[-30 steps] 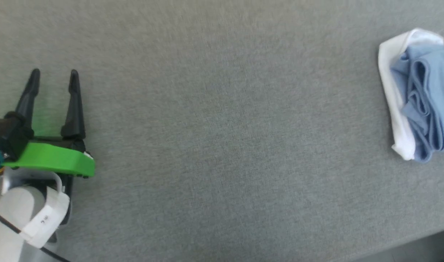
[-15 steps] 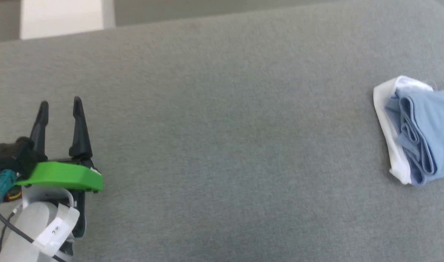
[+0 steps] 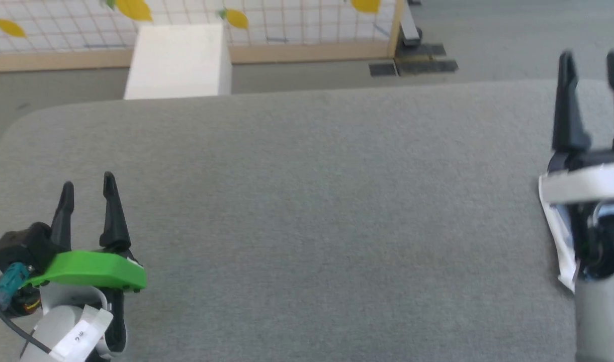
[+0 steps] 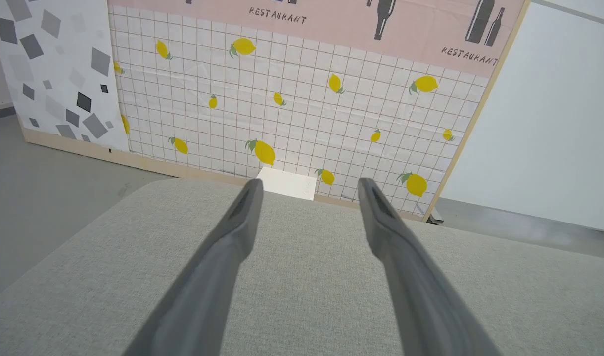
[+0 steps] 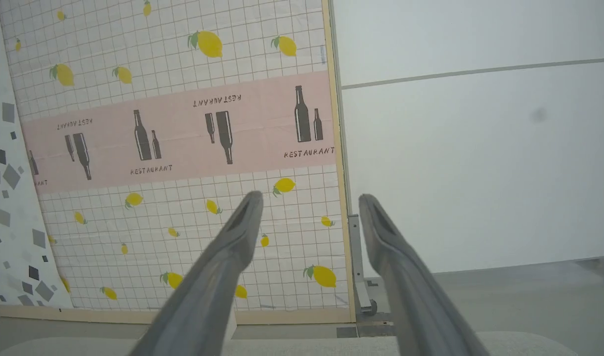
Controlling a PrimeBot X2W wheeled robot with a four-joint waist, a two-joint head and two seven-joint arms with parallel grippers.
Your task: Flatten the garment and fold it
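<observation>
A grey fabric-covered worktop is seen. At its right side a white strip of the garment is glimpsed, mostly hidden behind the right end effector, which is held parted and empty. The left end effector is likewise parted, with nothing held.

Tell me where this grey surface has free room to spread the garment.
The middle of the grey padded surface is bare, from the left gripper across to the right gripper and back to its far edge. The right edge is crowded: the garment lies there under the right arm.
</observation>
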